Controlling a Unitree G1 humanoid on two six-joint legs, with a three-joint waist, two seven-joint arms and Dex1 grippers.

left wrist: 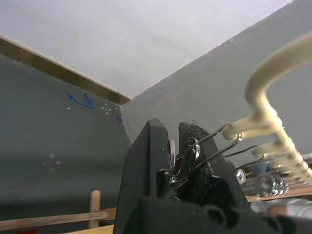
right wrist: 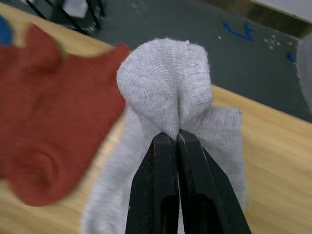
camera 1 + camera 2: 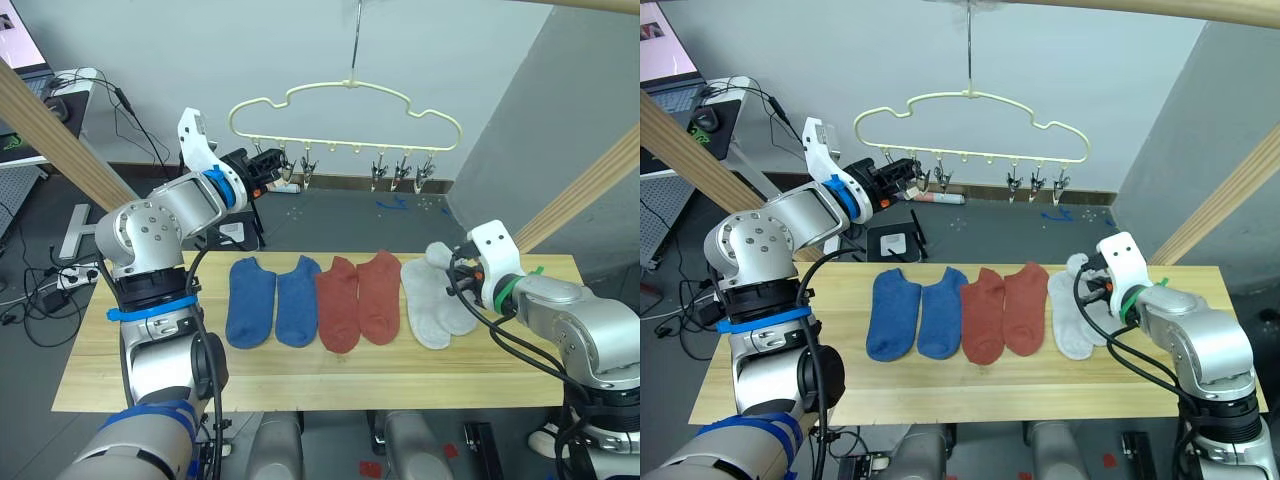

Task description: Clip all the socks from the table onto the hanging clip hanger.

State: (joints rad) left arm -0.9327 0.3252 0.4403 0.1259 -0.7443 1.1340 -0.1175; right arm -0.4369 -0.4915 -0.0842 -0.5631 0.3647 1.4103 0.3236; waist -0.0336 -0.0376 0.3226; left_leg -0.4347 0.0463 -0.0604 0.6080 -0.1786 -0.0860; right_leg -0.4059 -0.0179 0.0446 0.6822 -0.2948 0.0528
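Note:
The pale yellow clip hanger (image 3: 345, 90) hangs behind the table (image 3: 300, 385), with several silver clips along its lower bar. My left gripper (image 3: 268, 170) is raised to the bar's left end and is shut on the leftmost clip (image 1: 195, 151). Two blue socks (image 3: 251, 300), two brick red socks (image 3: 358, 298) and a light grey sock (image 3: 428, 310) lie side by side on the wood. At the row's right end, my right gripper (image 2: 176, 136) is shut on the bunched cuff of the second grey sock (image 2: 165, 92), which is being lifted off the table.
Slanted round wooden frame poles stand at the left (image 3: 50, 130) and right (image 3: 590, 190). Behind the left pole are a desk (image 3: 30, 70) with a laptop and cables on the floor. The table's front strip is bare.

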